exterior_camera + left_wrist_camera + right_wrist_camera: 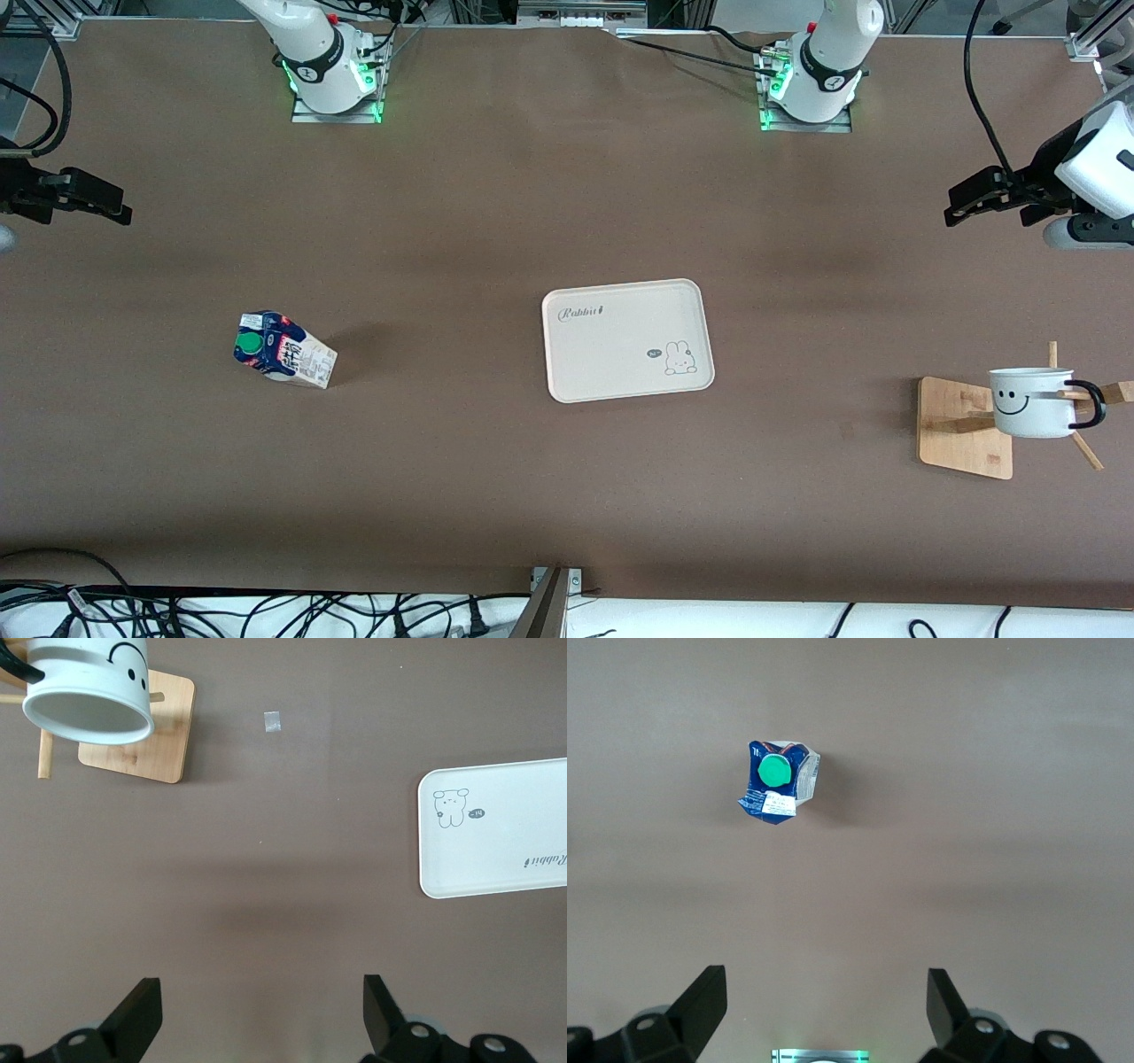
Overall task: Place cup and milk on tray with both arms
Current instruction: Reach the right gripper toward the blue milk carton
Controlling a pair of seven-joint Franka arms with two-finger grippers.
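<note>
The white smiley cup (1032, 403) hangs on the pegs of a wooden rack (961, 434) at the left arm's end of the table. The blue and white milk carton (283, 348) with a green cap stands on the table toward the right arm's end. The cream tray (620, 350) lies bare between them. My left gripper (950, 206) is open and empty, up in the air and apart from the cup. My right gripper (124, 206) is open and empty, up in the air and apart from the milk. The left wrist view shows the cup (89, 691) and tray (505, 828); the right wrist view shows the milk (778, 781).
The rack's wooden base (146, 735) lies under the cup, with pegs sticking out sideways. A small pale scrap (273, 721) lies on the brown tabletop between rack and tray. Cables run along the table's edge nearest the front camera.
</note>
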